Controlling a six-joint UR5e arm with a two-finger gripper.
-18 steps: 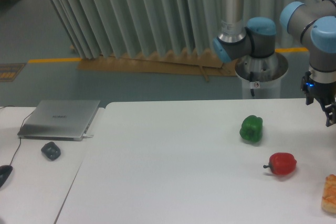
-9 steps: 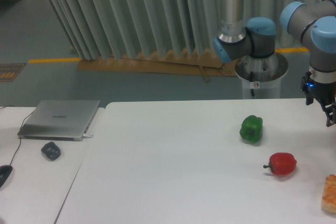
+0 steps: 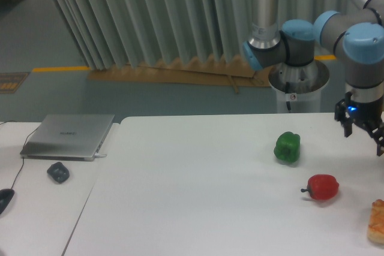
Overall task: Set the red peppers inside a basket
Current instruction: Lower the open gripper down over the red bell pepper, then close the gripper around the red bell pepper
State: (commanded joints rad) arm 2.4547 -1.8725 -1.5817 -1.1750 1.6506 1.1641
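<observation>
- One red pepper (image 3: 323,187) lies on the white table (image 3: 198,196), just in front and right of the green pepper (image 3: 287,147); not moved since a second ago.
- Gripper (image 3: 363,131) has shifted left and slightly lower, now up and right of the red pepper, well apart. Approach likely starting.
- Fingers spread apart, holding nothing.
- No basket in view.
- Orange item (image 3: 377,221) at right edge.
</observation>
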